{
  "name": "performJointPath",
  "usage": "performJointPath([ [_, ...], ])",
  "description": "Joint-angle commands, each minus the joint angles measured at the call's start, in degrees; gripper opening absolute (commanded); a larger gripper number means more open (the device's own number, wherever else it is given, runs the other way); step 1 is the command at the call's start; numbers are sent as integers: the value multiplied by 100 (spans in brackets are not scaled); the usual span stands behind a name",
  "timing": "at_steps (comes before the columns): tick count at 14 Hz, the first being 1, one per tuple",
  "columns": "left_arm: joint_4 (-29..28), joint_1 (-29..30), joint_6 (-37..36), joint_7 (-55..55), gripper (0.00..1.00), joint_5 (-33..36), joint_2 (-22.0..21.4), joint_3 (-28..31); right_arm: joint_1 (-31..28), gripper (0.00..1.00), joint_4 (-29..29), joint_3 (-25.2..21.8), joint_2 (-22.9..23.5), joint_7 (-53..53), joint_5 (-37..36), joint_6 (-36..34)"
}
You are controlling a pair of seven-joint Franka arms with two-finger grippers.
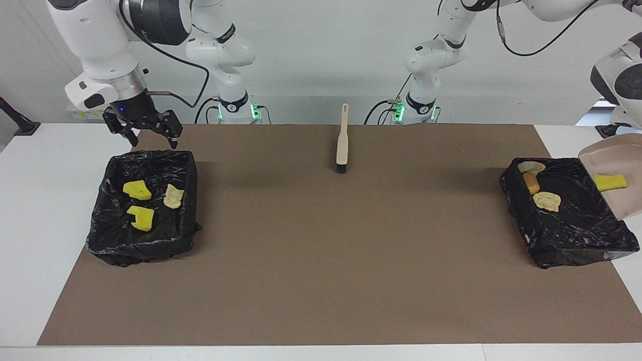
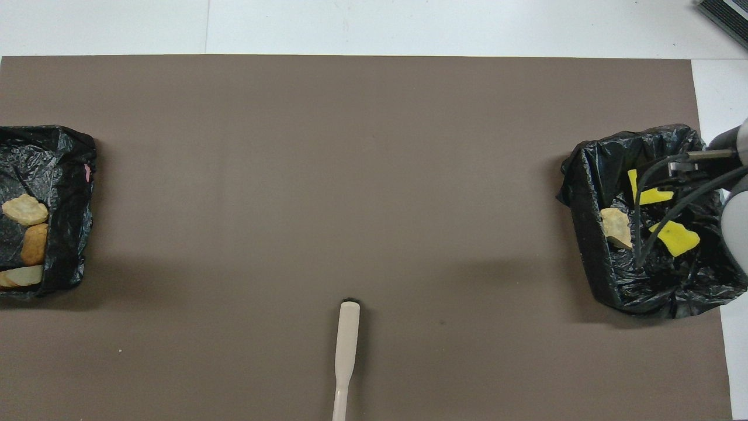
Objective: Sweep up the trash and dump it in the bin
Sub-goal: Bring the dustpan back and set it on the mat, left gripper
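A black-lined bin [image 1: 145,245] at the right arm's end holds two yellow chunks [image 1: 136,190] and a tan lump [image 1: 173,196]. My right gripper [image 1: 150,136] hangs open and empty over that bin. A second black-lined bin [image 1: 577,245] at the left arm's end holds three tan lumps [image 1: 546,200]. A pinkish dustpan [image 1: 614,200] is tilted over this bin with a yellow chunk [image 1: 610,181] on it. Its handle and my left gripper are out of frame. The overhead view shows both bins [image 2: 584,175] [image 2: 64,175].
A beige hand brush [image 1: 342,143] lies on the brown mat [image 1: 321,260] midway between the arms' bases, bristles pointing away from the robots. It also shows in the overhead view [image 2: 346,351]. The right arm's cables hang over its bin.
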Motion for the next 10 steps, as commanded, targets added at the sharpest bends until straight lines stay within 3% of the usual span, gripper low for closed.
performJointPath([
  [1, 109, -453, -679, -404, 0, 439, 30, 79, 75, 100, -422, -16, -266, 127, 204, 182],
  [4, 135, -603, -892, -395, 0, 546, -5, 70, 75, 100, -274, 11, -196, 566, 213, 78],
  [6, 231, -612, -988, -404, 0, 380, -22, 9, 67, 100, -18, 2, -125, 576, 204, -413],
  [10, 276, -1007, -1303, -876, 0, -1278, -84, 0, 75, 100, -44, 2, -143, 577, 204, -363],
])
